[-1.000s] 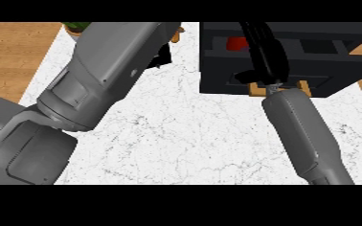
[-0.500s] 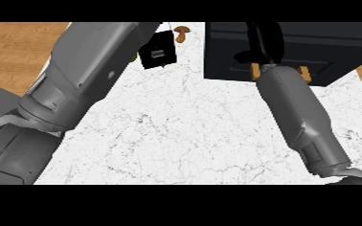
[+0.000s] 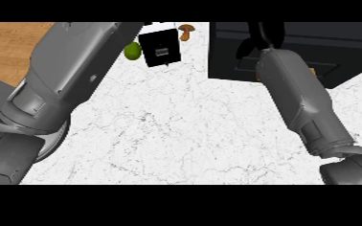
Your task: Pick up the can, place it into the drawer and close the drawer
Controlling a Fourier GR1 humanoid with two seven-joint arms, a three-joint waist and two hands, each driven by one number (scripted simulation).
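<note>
The black drawer unit (image 3: 311, 48) stands at the upper right of the white marble counter (image 3: 176, 124). Its top looks dark and unbroken, and no can shows anywhere. My right hand (image 3: 263, 34) reaches up from its grey forearm and lies against the unit's left part, fingers straight, black on black, thumb sticking out to the left. At the upper middle a black box-like object sits on the counter; my left hand (image 3: 161, 50) is out of view.
A green fruit (image 3: 132, 50) lies just left of the black box-like object, and a brown mushroom (image 3: 186, 31) just right of it near the top edge. A wooden surface (image 3: 21, 48) borders the counter at the upper left. My left forearm (image 3: 63, 76) covers the left side.
One second ago the drawer stood open with a red can inside; now its interior and the can no longer show. The right hand has moved farther up against the unit, and the green fruit has come into view.
</note>
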